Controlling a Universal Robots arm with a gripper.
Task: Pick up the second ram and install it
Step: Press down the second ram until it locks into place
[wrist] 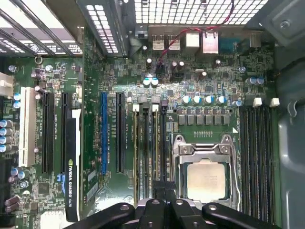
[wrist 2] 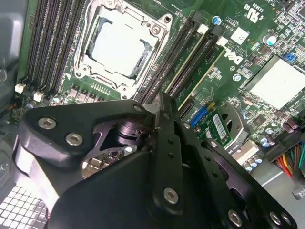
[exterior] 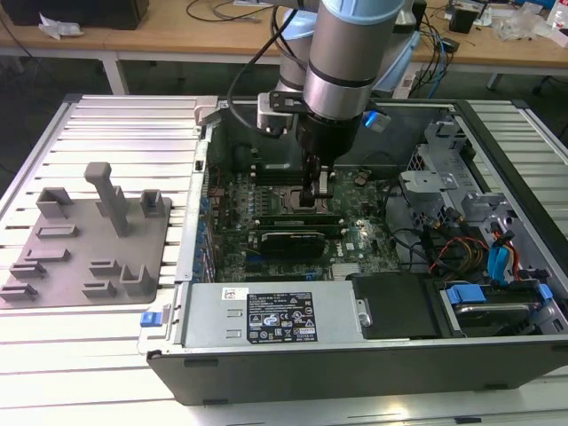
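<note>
Now fingers (wrist: 162,193) closed over ram (wrist: 155,157) in slot.

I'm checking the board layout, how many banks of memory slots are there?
2. One bank lies beside the CPU socket; the other bank lies on the socket's opposite side. None seems hidden.

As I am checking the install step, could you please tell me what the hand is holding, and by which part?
It is holding nothing. The hand sits low over the memory slots beside the CPU socket.
</note>
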